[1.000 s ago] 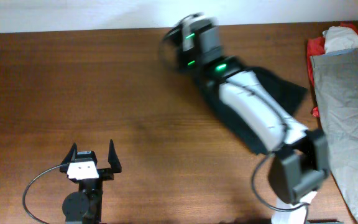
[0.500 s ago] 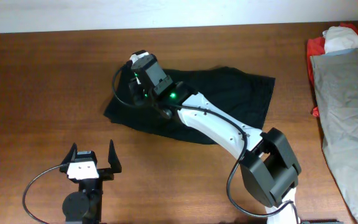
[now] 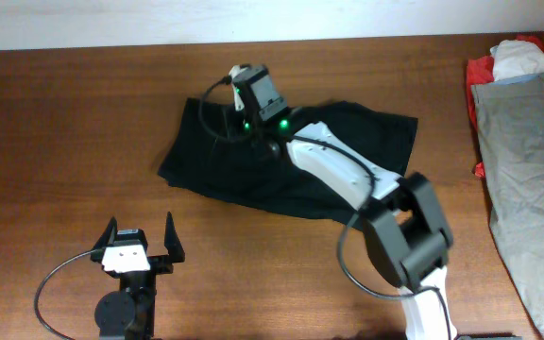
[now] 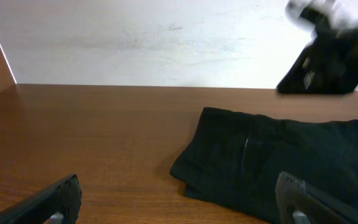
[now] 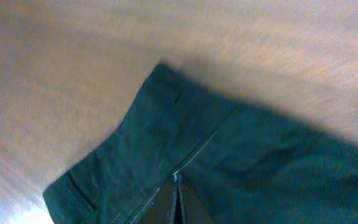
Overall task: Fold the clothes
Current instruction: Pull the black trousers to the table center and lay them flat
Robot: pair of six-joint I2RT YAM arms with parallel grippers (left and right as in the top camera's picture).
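Black garment (image 3: 206, 159) lies spread wide and limp on the wooden table (image 3: 64, 123), a little right of the table's middle and toward its far edge, with its left end lying mostly flat. The right arm reaches across the cloth from the near side, and the right gripper (image 3: 251, 90) hangs over the garment's far left corner. In the blurred right wrist view the fingertips (image 5: 177, 200) sit pressed together above the dark fabric (image 5: 185, 143), close to a seam; whether any cloth is pinched between them cannot be told. The left gripper (image 3: 142, 244) rests near the front edge of the table, well apart from the garment, its two fingers spread wide with nothing between them. From the left wrist camera the same fingers frame the garment's near hem (image 4: 278, 155), which lies flat against the wood. At the table's right edge sits a pile of other clothes: a long grey piece (image 3: 527, 170) draped over a red one (image 3: 480, 71), with a white one (image 3: 522, 57) bunched at the far end.
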